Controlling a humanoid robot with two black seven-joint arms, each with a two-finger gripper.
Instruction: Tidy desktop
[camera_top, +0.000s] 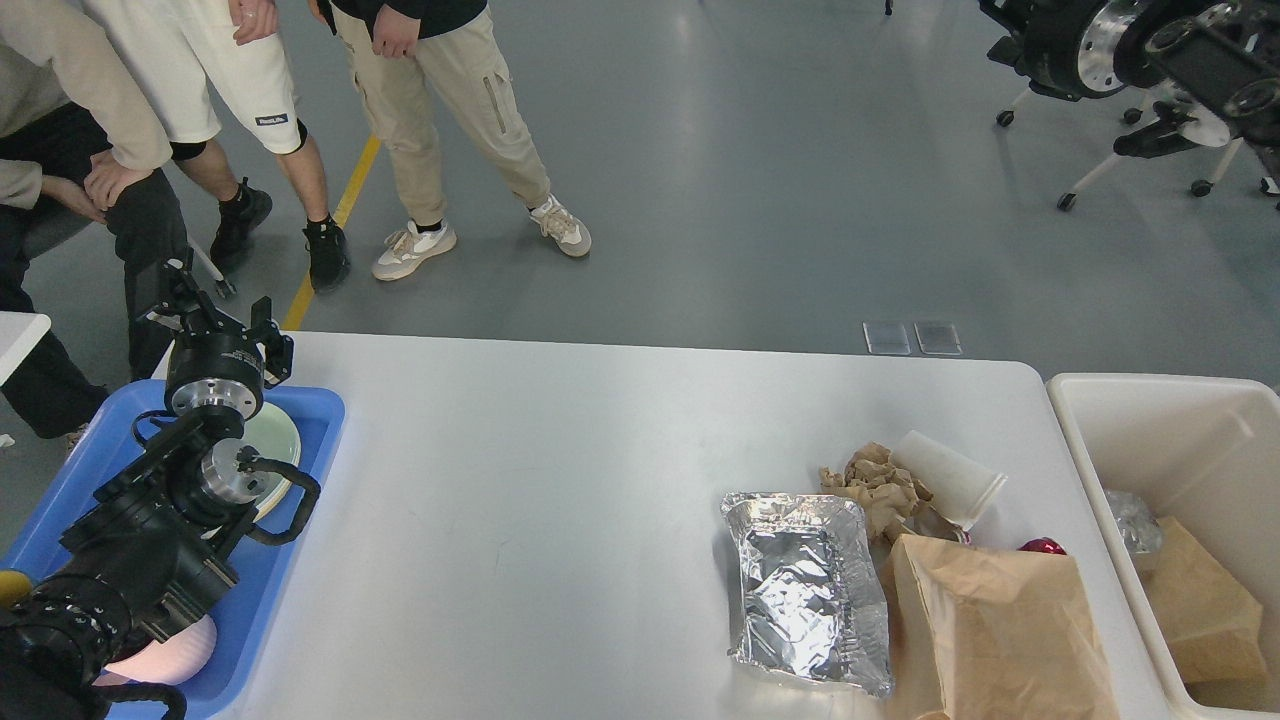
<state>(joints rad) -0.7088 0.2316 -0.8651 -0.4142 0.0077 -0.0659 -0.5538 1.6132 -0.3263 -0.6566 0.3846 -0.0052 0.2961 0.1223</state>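
The white desktop (560, 480) holds a cluster of rubbish at its near right: a crumpled foil container (805, 590), a wad of brown paper (880, 490), a white paper cup (950, 478) on its side, a brown paper bag (1000, 630) and a small red thing (1043, 546). My left gripper (215, 305) hovers open over the far end of the blue tray (320, 420), holding nothing. My right gripper (1000, 25) is high at the top right edge, far from the table. Most of it is cut off.
A cream bin (1150, 385) stands against the table's right end, with a brown bag (1195, 590) and foil (1130, 520) inside. The tray carries a pale green plate (280, 440) and a pink bowl (170, 655). People (440, 100) stand beyond the far left edge.
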